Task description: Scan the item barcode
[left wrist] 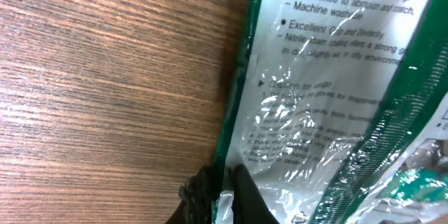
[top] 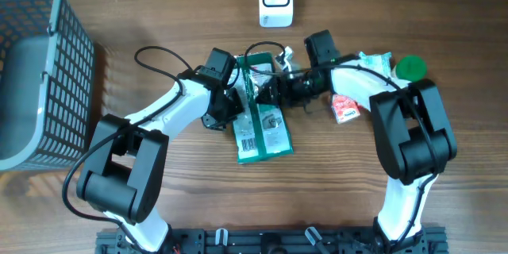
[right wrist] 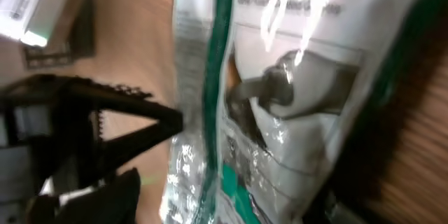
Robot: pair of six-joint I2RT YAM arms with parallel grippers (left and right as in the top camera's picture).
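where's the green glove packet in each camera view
overhead: the glove packet is at the centre of the picture.
left wrist: it fills the right half, with its printed text facing the camera.
right wrist: it fills the middle and right, close up and blurred.
shared landmark: the wooden table shows beside the packet in all three.

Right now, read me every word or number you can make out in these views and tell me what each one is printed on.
"Unique nitrile formula": glove packet, left wrist view.
"Excellent Grip and Dexterity": same packet.
"Machine wash", cut off: same packet.
Its finer print: too blurred.
Digits under the barcode, overhead: too small.
Red packet: too small.
Right wrist view: unreadable.
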